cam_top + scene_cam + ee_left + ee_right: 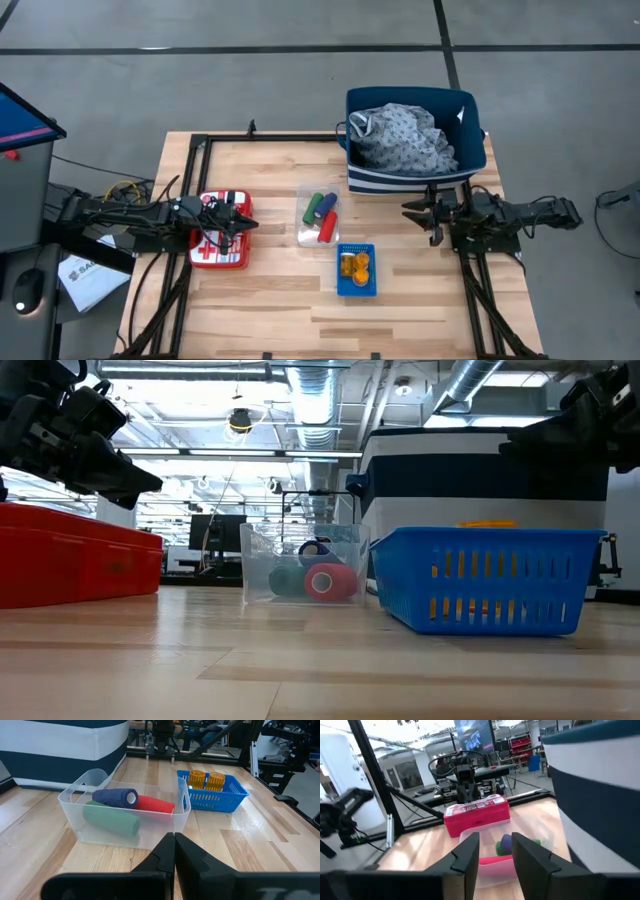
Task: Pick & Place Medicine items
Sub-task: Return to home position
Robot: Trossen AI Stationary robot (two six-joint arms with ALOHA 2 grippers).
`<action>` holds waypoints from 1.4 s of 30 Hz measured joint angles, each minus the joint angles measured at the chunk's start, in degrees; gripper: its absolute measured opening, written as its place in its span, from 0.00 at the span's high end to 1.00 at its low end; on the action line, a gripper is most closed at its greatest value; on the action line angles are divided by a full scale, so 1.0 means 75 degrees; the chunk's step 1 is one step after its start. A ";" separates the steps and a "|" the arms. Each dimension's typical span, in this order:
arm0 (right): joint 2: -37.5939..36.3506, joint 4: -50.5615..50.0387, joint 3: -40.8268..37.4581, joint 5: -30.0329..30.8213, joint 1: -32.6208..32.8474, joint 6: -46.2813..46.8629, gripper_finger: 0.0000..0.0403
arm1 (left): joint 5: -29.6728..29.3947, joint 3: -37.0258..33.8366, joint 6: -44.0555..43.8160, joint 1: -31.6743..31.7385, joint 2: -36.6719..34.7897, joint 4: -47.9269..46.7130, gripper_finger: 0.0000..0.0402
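Observation:
A clear plastic tub at the table's middle holds a green tube, a dark-blue tube and a red tube, all lying on their sides. Just nearer, a small blue basket holds orange pill bottles, which stand upright in the left wrist view. My left gripper is shut; it hovers over the red-and-white first-aid case, pointing at the tub. My right gripper is mostly shut and hangs right of the tub, clear of the table.
A large blue-and-white bin with a grey-white patterned cloth stands at the far edge, just beyond my right gripper. The first-aid case lies on the table's left part. Bare wood shows along the near edge.

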 joint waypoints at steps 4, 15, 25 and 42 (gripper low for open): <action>0.0000 -0.0005 -0.0003 0.0004 0.0000 0.0440 0.72 | 0.0000 0.0000 0.0000 0.0000 0.0000 0.0000 1.00; 0.0003 -0.0101 -0.0006 0.0012 0.0000 0.0549 0.72 | -0.0002 0.0000 0.0000 0.0002 0.0000 0.0000 1.00; 0.0003 -0.0101 -0.0009 0.0009 0.0017 0.0545 0.72 | 0.0000 0.0000 0.0000 0.0003 0.0000 0.0000 1.00; 0.0006 -0.0101 -0.0012 0.0009 0.0017 0.0549 0.72 | 0.0000 0.0000 0.0000 0.0001 0.0000 0.0000 1.00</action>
